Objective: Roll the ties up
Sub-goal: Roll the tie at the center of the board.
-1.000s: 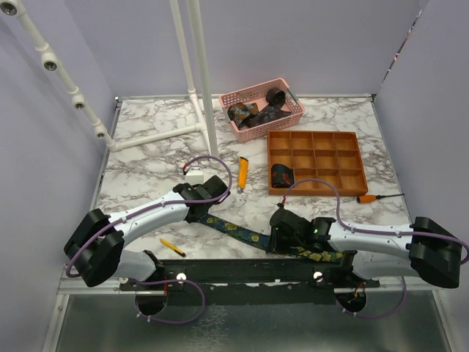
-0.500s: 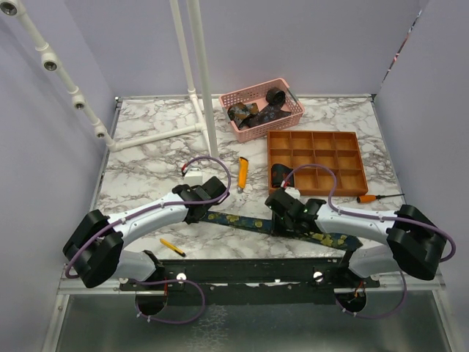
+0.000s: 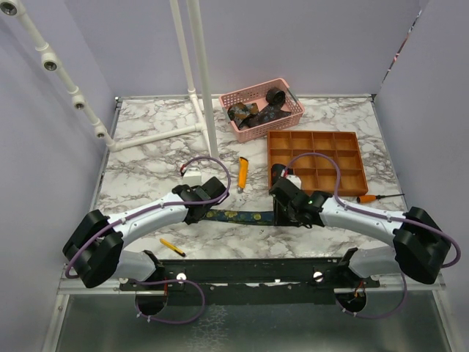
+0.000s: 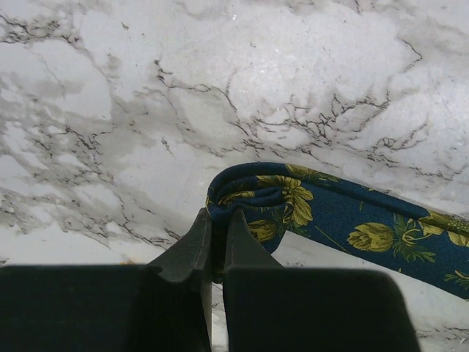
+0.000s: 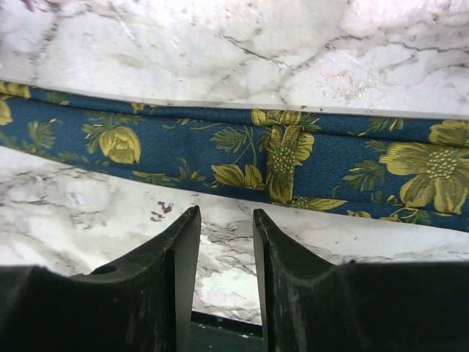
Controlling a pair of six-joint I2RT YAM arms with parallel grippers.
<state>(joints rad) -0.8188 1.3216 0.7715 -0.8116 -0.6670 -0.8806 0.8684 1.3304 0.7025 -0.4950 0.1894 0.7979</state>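
Observation:
A navy tie with yellow-green flowers [image 3: 242,217] lies flat on the marble table between my two grippers. My left gripper [image 3: 208,213] is shut on its folded left end; in the left wrist view the tie [image 4: 344,220] curls over the closed fingertips of the gripper [image 4: 218,218]. My right gripper [image 3: 278,212] is open and empty at the tie's right part. In the right wrist view the tie [image 5: 293,154] runs across just beyond the gripper [image 5: 225,218]. The arm hides the rest of the tie. A rolled dark tie [image 3: 281,174] sits in the orange tray's near-left compartment.
An orange compartment tray [image 3: 350,183] stands just behind my right gripper. A pink basket [image 3: 295,110] with more ties is at the back. An orange-yellow utility knife [image 3: 242,172], a yellow marker [image 3: 172,246], an orange screwdriver [image 3: 368,198] and a white pipe frame [image 3: 207,110] are around.
My right gripper has moved away from the near edge towards the tray. The tie has swung from a diagonal to nearly level. The left gripper has stayed put.

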